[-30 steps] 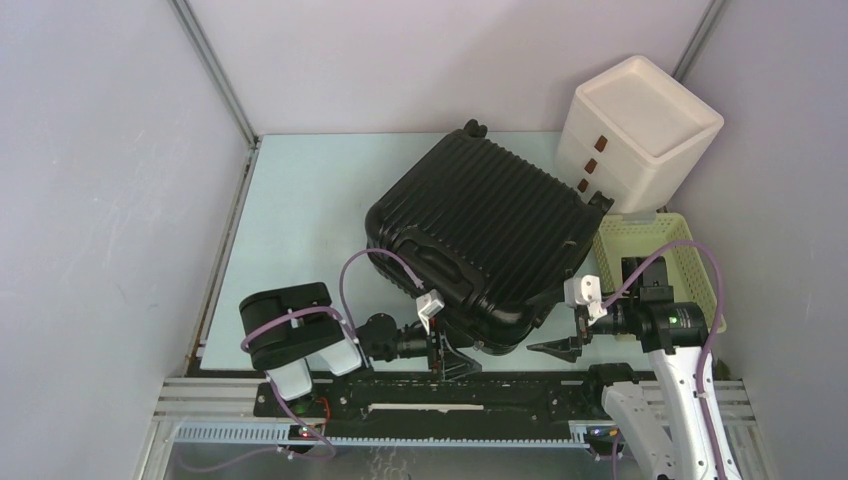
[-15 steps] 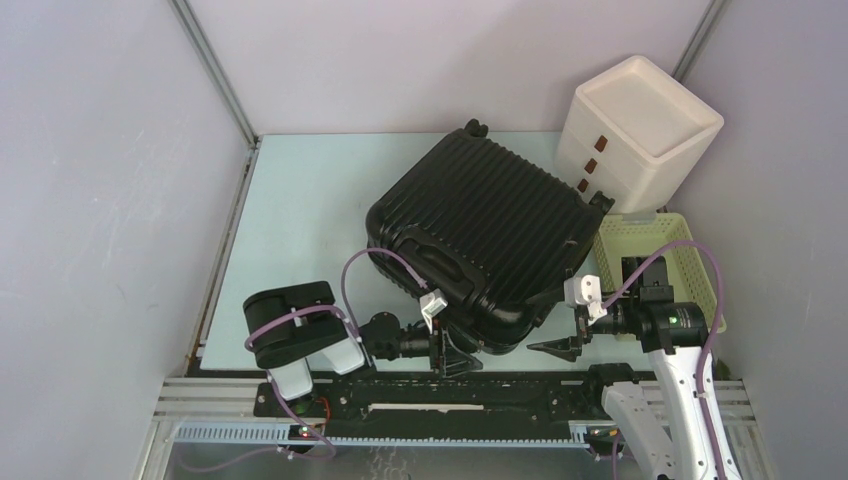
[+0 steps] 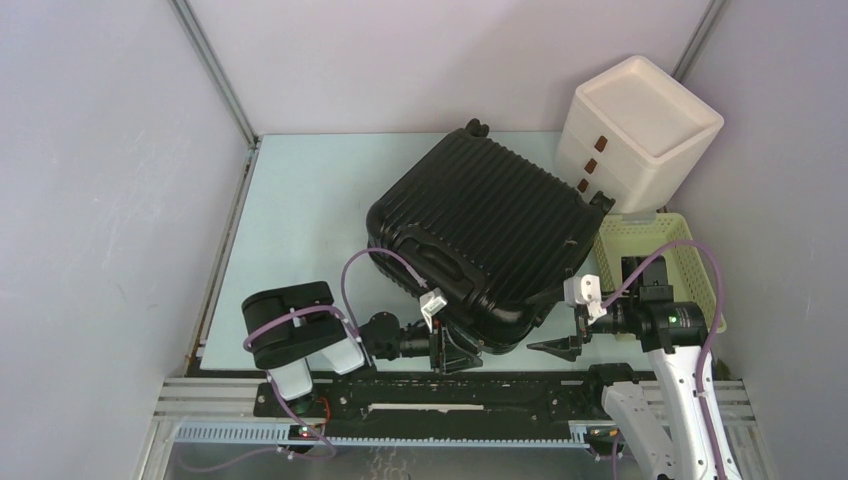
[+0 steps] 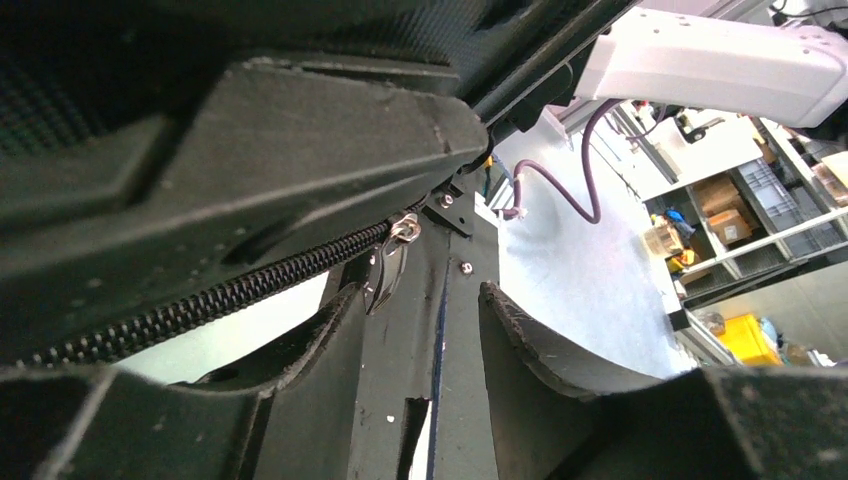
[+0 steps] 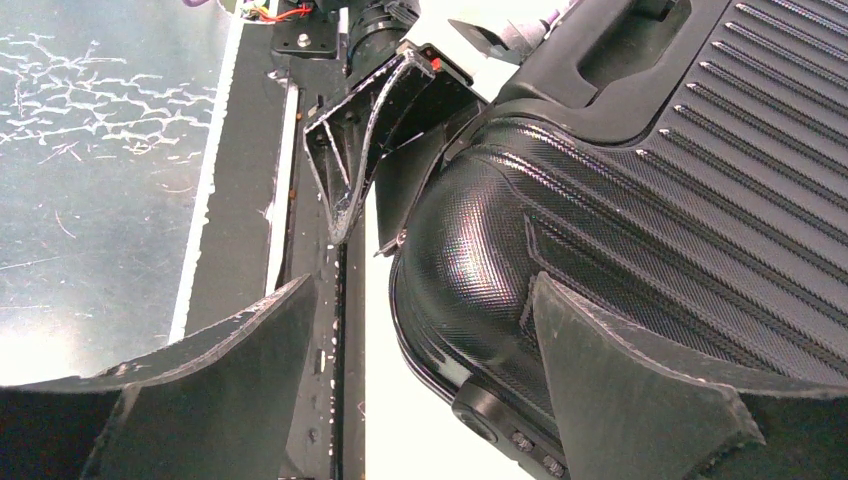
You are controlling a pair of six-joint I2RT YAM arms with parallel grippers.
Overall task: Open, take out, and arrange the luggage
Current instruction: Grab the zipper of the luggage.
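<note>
The luggage [image 3: 480,225] is a black ribbed hard-shell suitcase, lying closed and slanted on the pale table. My left gripper [image 3: 462,350] is under its near corner. In the left wrist view the jaws of this gripper [image 4: 415,295] stand partly apart. The silver zipper pull [image 4: 388,270] hangs at the end of the zipper chain [image 4: 220,295], just inside the left fingertip, and is not pinched. My right gripper [image 3: 545,347] is open beside the suitcase's near right corner. In the right wrist view the gripper [image 5: 422,285] frames that rounded corner of the luggage [image 5: 650,180] without touching it.
A white three-drawer box [image 3: 635,130] stands at the back right, against the suitcase. A pale yellow slatted basket [image 3: 665,250] sits to the right, behind my right arm. The black mounting rail [image 3: 450,385] runs along the near edge. Grey walls close in both sides.
The left gripper's jaws have narrowed around the zipper pull and it has edged slightly toward the suitcase corner. The right arm and the suitcase have not moved.
</note>
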